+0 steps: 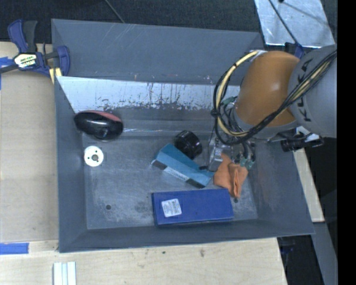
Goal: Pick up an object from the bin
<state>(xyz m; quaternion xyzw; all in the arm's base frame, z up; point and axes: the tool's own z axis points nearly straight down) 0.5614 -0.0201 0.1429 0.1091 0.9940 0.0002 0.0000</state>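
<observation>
A crumpled orange piece (234, 180), soft-looking and folded on itself, lies on the bin floor towards the right side, near the right wall. The hand (230, 159) stands directly over its upper end, low in the bin and so close that the two seem to meet. Whether it grips the piece cannot be told, and neither can whether the hand is open or closed, since the wrist parts hide that spot.

Just left of the orange piece lies a light blue wedge-shaped tool (179, 164) with a dark tip pointing at it, set slantwise. A small black knob-like thing (188, 143) sits just above that tool, beside the hand's left edge. Below both, a flat dark blue box (203, 209) with a white label lies along the front of the floor, its right end just beneath the orange piece.

Well apart, on the left side, a black computer mouse (98, 125) with a reddish patch rests by the back wall, and a white disc (94, 157) lies just below it.

Above the hand, the arm's rounded orange cover (267, 88) and looped yellow and black cables (226, 94) hang over the right part of the grey bin (160, 46).
</observation>
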